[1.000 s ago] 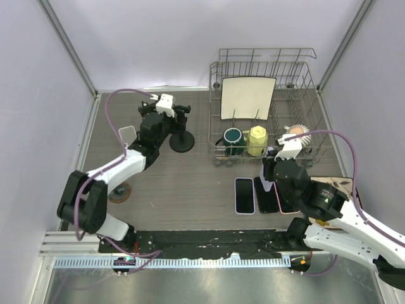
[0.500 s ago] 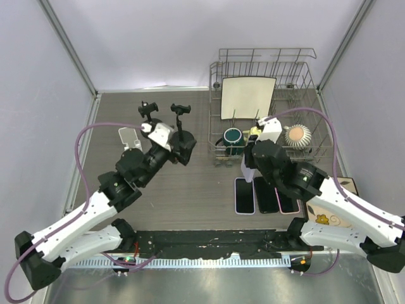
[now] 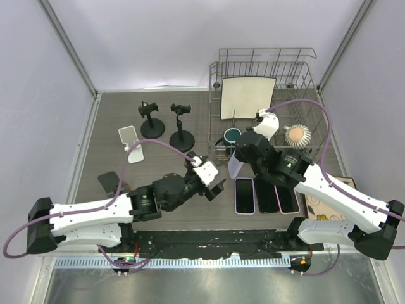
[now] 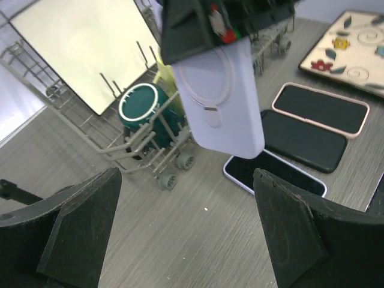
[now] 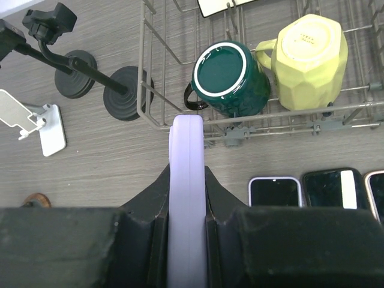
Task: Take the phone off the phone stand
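Note:
A lavender phone (image 3: 233, 168) hangs upright above the table in front of the dish rack, with my right gripper (image 3: 242, 154) shut on it. In the right wrist view its edge (image 5: 187, 180) runs between the two pads. The left wrist view shows its back (image 4: 223, 96) up close. Two black phone stands (image 3: 152, 119) (image 3: 182, 130) rise at the back left, their clamps holding nothing. My left gripper (image 3: 212, 183) hovers open over the table's middle, left of the held phone, with only bare table between its fingers (image 4: 71, 231).
Three phones (image 3: 244, 195) (image 3: 267, 195) (image 3: 288, 197) lie side by side on the table. The wire dish rack (image 3: 215, 136) holds a green mug (image 3: 231, 137), a yellow mug (image 5: 311, 55) and a board. A white stand (image 3: 128, 135) stands far left, a patterned mat (image 4: 354, 45) on the right.
My left arm has swung from the black stands at the back to the table's middle and its jaws have opened wide. My right gripper has moved left, carrying the lavender phone.

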